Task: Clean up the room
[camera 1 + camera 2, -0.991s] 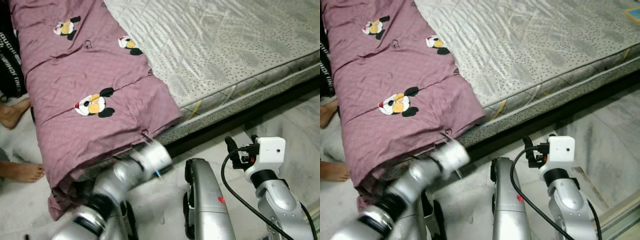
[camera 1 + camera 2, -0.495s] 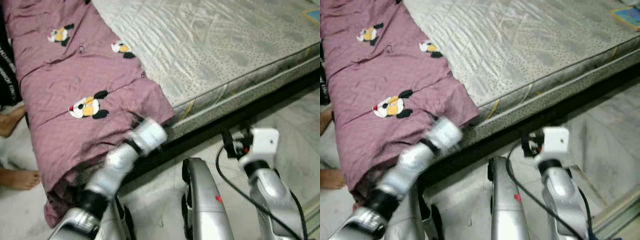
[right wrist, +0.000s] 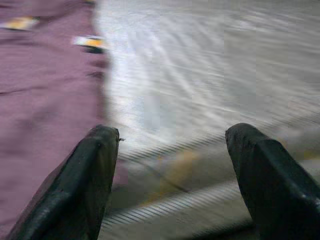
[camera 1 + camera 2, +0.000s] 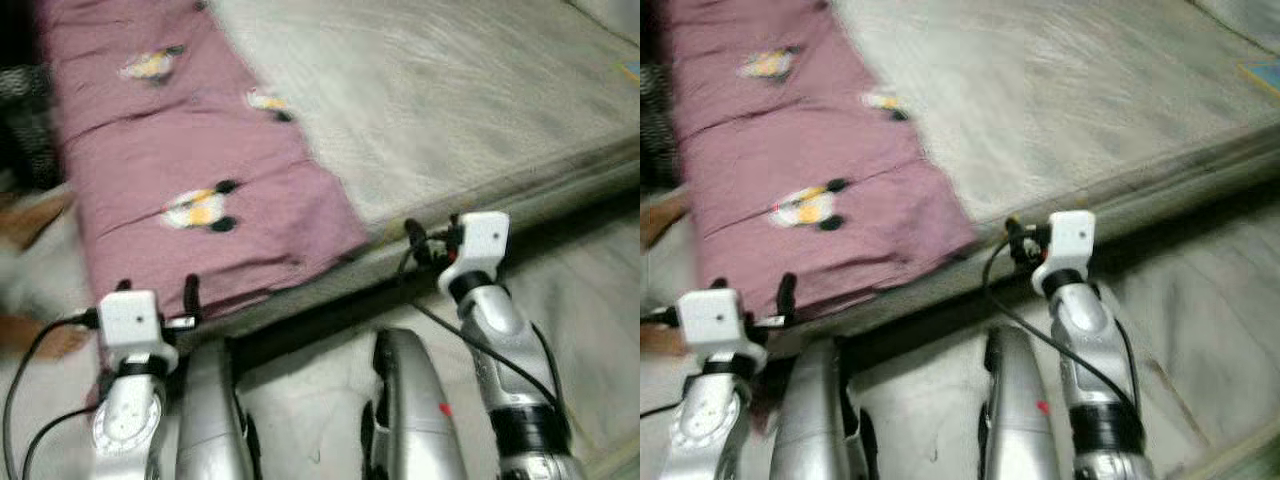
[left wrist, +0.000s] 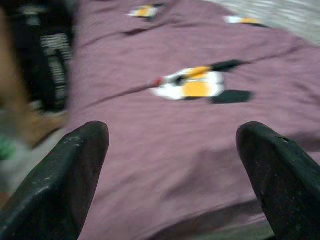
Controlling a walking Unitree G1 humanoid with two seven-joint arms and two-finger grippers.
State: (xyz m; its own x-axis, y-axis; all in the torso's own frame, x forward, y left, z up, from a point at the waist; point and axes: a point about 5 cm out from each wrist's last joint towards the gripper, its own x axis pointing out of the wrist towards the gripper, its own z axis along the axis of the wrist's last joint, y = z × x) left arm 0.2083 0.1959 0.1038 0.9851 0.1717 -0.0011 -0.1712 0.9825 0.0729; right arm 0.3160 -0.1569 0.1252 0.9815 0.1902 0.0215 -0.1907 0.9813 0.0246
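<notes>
A purple blanket (image 4: 190, 150) with cartoon prints lies folded along the left part of a grey quilted mattress (image 4: 450, 90), its near end hanging over the bed's edge. My left gripper (image 4: 156, 288) is raised just short of that hanging end, open, and its wrist view shows the blanket (image 5: 170, 115) between its spread fingers (image 5: 75, 170). My right gripper (image 4: 432, 228) is open at the mattress edge, beside the blanket's corner. Its wrist view shows the mattress (image 3: 200, 75) and the blanket's edge (image 3: 45, 100). All views are blurred.
A person's bare feet (image 4: 40, 215) rest on the pale floor (image 4: 590, 300) left of the bed, beside a dark bag (image 4: 25, 120). A dark gap runs under the bed frame (image 4: 300, 320). A small blue item (image 4: 632, 70) lies at the mattress's far right.
The view has shifted while I move. My left arm has drawn back from the blanket's lower edge and now stands upright before it. My right gripper has risen to the mattress edge.
</notes>
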